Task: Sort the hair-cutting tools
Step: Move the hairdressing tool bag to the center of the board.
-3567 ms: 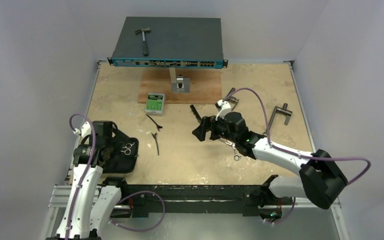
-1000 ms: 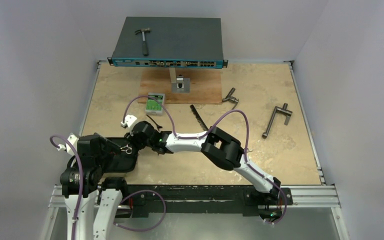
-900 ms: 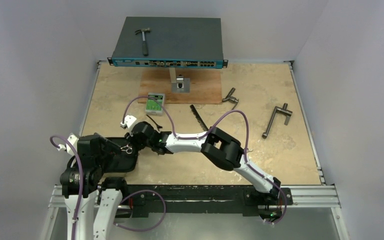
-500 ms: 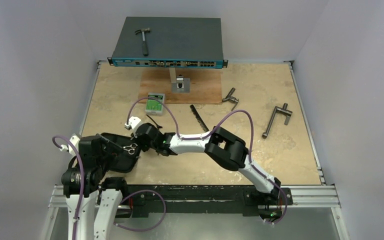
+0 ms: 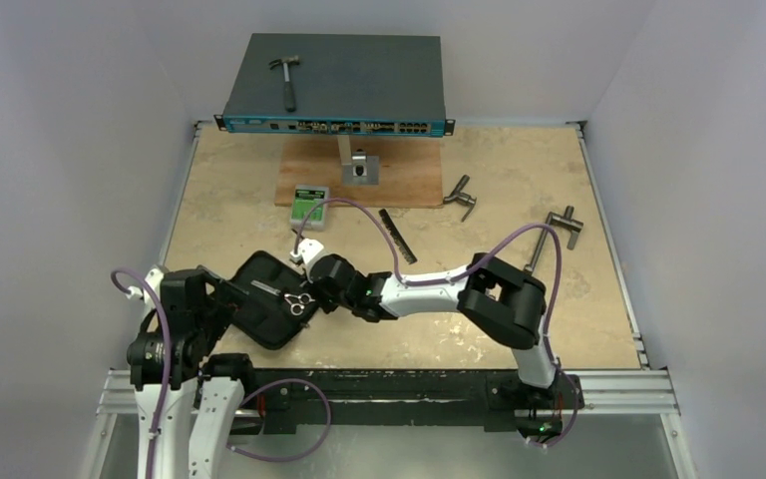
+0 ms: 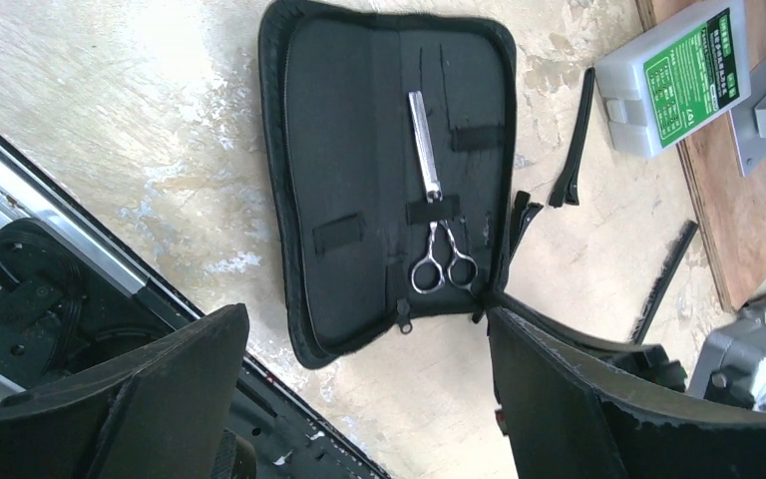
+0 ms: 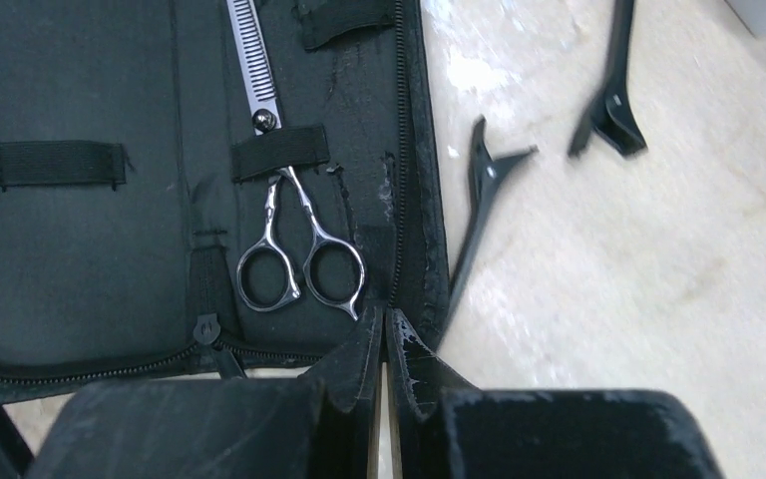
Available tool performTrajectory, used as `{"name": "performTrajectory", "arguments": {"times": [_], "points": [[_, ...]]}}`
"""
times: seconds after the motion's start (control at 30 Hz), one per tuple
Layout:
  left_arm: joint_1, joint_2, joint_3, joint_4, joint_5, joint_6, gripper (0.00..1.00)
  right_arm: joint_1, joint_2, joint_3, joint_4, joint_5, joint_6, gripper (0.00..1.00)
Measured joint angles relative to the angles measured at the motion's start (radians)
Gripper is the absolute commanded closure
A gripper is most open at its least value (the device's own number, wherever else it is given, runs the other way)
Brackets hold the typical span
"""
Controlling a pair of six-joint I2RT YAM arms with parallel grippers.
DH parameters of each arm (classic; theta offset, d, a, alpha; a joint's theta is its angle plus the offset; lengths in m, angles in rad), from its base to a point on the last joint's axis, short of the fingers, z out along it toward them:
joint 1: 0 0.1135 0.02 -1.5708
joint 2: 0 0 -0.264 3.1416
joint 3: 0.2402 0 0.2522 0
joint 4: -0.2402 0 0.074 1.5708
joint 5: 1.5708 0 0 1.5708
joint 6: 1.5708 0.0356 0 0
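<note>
The black case (image 6: 359,150) lies flat and open on the table (image 5: 229,190), near the front left. One pair of silver scissors (image 7: 294,239) is inside it, tucked under a little black strap (image 7: 281,152) that goes across them where the two halves join. The round finger rings point toward the right claw (image 7: 386,344) and the toothed blade points away from it. The right claw is shut tight, its two fingers pressed together. Its tips sit right at the edge of the case, next to the zip and just below the scissor rings. I cannot tell if a bit of the case edge is pinched between them. It is not holding the scissors. The left claw (image 6: 364,329) is spread wide with nothing in it, looking down at the case from above, and its two fingers (image 6: 160,389) stand far apart. Two slim black hair clips (image 7: 479,210) lie on the table by the zip side of the case: one just beside the edge, the other (image 7: 608,100) a little farther off. The long black comb (image 5: 397,236) lies on the table well away from the case, past the clips and not far from the green box (image 5: 310,205).
</note>
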Motion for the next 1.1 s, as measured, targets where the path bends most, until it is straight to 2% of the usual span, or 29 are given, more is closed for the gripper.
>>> {"name": "performTrajectory", "arguments": {"times": [0.7, 0.93, 1.1], "points": [[0.0, 0.014, -0.106, 0.091, 0.098, 0.0, 0.13, 0.0, -0.471, -0.546, -0.016, 0.089, 0.154, 1.0], [0.0, 0.014, -0.188, 0.198, 0.193, 0.009, 0.14, 0.0, -0.636, -0.636, -0.085, 0.177, 0.274, 1.0], [-0.008, 0.006, -0.296, 0.31, 0.306, 0.022, 0.12, -0.002, -0.681, -0.666, -0.135, 0.225, 0.365, 1.0]]}}
